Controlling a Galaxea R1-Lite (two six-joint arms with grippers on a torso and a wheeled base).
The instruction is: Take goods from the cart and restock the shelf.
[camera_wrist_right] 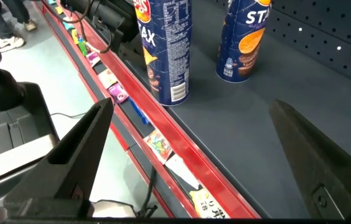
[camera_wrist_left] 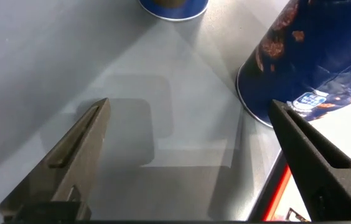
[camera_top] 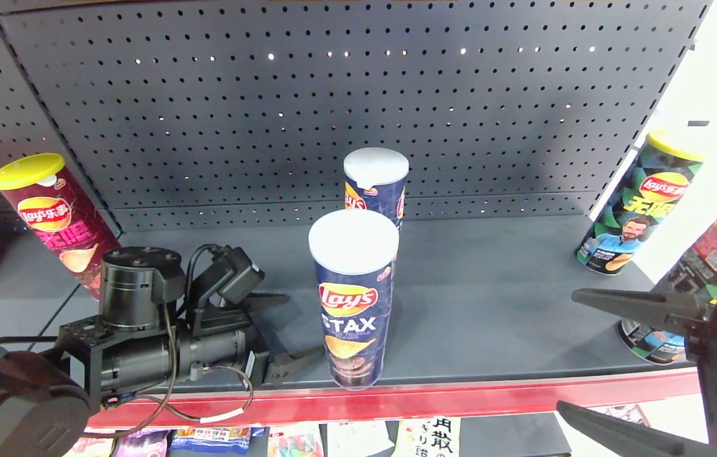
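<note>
Left gripper spread wide, front blue can upright just beside it

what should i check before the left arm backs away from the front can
1. Left gripper open, nothing held: ok
2. Left gripper clear of the front can: cannot tell, they sit very close
3. Front can upright: ok
4. Front can's base behind the red shelf edge: ok, but right beside it
5. Rear can upright, apart from the front can: ok
6. Right gripper open and empty: ok
</note>
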